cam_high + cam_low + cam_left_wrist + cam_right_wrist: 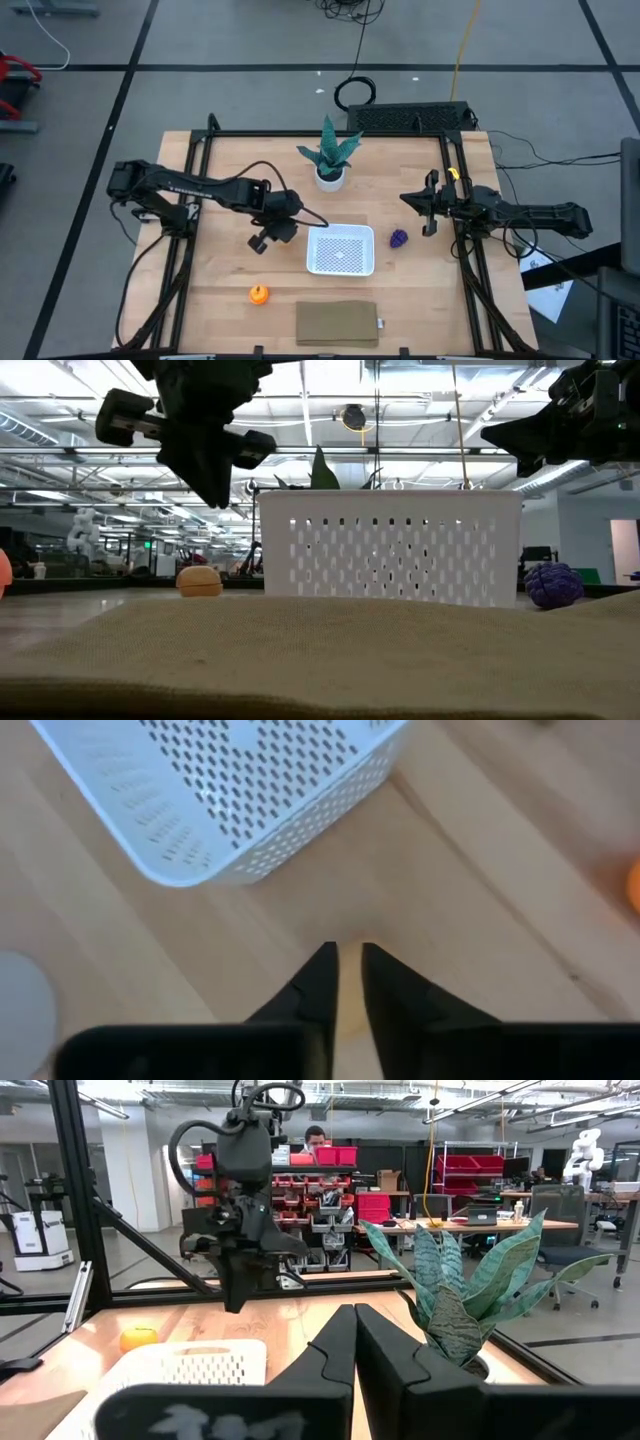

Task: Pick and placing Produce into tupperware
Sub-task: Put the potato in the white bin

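Observation:
The white tupperware (341, 250) sits at the table's middle, its perforated wall (390, 545) facing the low view. The tan oval fruit (200, 580) rests on the table just left of it and is hidden under my left arm in the high view. The orange round fruit (259, 293) lies toward the near edge. The dark purple fruit (399, 238) lies right of the tupperware. My left gripper (268, 232) hangs slightly open above the tan fruit, pointing down, its tips (215, 495) clear of it. My right gripper (430, 210) waits shut, raised beyond the purple fruit.
A green potted plant (330, 158) stands behind the tupperware toward the far edge. A flat olive-brown pad (338, 323) lies at the near edge. Black frame rails (190, 250) run along the table's left and right sides. Bare wood shows between the orange fruit and the tupperware.

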Motion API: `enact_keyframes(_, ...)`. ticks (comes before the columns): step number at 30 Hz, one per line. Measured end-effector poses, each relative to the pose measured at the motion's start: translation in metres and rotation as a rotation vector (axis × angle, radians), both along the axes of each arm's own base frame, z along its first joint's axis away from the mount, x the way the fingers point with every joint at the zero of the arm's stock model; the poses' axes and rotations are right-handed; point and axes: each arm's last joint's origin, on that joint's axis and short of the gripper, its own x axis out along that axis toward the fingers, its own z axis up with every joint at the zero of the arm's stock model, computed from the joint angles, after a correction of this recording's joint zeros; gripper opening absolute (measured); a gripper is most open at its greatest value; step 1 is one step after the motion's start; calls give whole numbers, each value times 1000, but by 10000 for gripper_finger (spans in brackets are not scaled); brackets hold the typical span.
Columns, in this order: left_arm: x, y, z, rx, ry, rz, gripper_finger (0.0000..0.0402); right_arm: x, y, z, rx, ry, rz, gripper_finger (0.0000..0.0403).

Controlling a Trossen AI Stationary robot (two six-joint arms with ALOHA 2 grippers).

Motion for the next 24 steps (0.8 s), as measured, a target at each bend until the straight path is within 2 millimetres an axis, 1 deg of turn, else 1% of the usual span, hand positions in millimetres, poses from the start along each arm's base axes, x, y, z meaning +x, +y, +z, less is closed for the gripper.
enact_keyframes(4,0,-1,0,-42,7,16,124,0,0,0,0,0,0,0)
enact_keyframes(10,0,-3,1,-99,13,33,242,0,0,0,0,0,0,0)
enact_keyframes(14,2,-2,1,-85,2,74,316,0,0,0,0,0,0,0)
enact_keyframes(16,3,-1,2,-73,-8,81,345,0,0,0,0,2,0,0)
enact_keyframes(20,7,-1,4,-66,-55,91,380,0,0,-1,1,8,0,0)
enact_keyframes(24,7,0,0,-16,-36,86,385,0,0,-1,1,8,0,0)
